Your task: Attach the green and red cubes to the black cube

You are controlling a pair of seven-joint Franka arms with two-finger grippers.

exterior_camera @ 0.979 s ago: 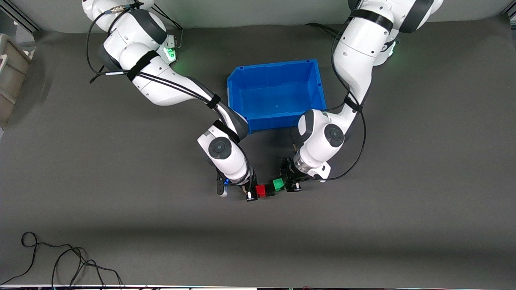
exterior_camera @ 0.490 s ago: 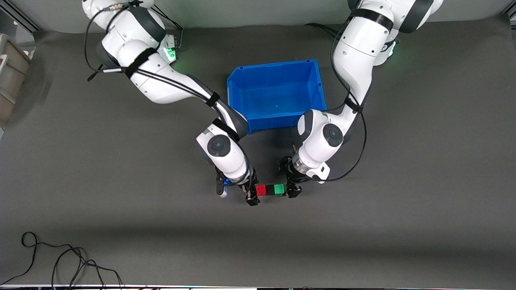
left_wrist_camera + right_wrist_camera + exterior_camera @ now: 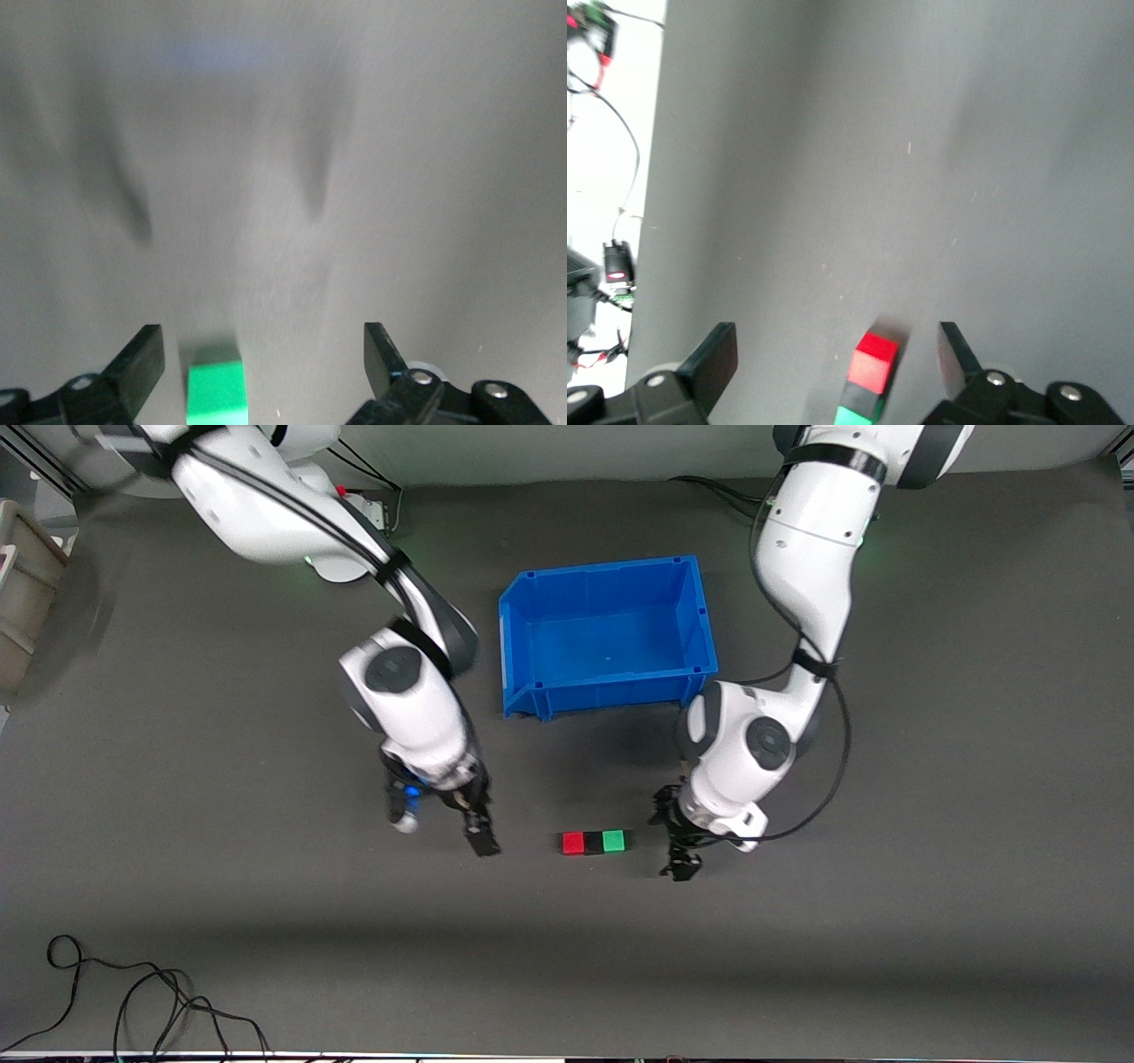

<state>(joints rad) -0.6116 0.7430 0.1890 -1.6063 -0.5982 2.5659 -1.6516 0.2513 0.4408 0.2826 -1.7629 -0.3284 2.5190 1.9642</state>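
Note:
The red cube (image 3: 572,842), black cube (image 3: 592,842) and green cube (image 3: 613,841) lie joined in one row on the grey mat, with the black one in the middle. My right gripper (image 3: 477,824) is open and empty, apart from the row at its red end. My left gripper (image 3: 671,834) is open and empty, close to the green end. The right wrist view shows the red cube (image 3: 873,361), black cube (image 3: 862,397) and green cube (image 3: 855,416) ahead of my open right gripper (image 3: 833,359). The left wrist view shows only the green cube (image 3: 215,391) ahead of my open left gripper (image 3: 263,363).
A blue bin (image 3: 523,598) stands on the mat farther from the front camera than the cubes, between the two arms. A black cable (image 3: 133,992) lies near the front edge at the right arm's end. A grey box (image 3: 22,593) sits at that end's table edge.
The green cube came down and joined the black cube. Both grippers let go and drew back from the row, the right one much farther toward its own end.

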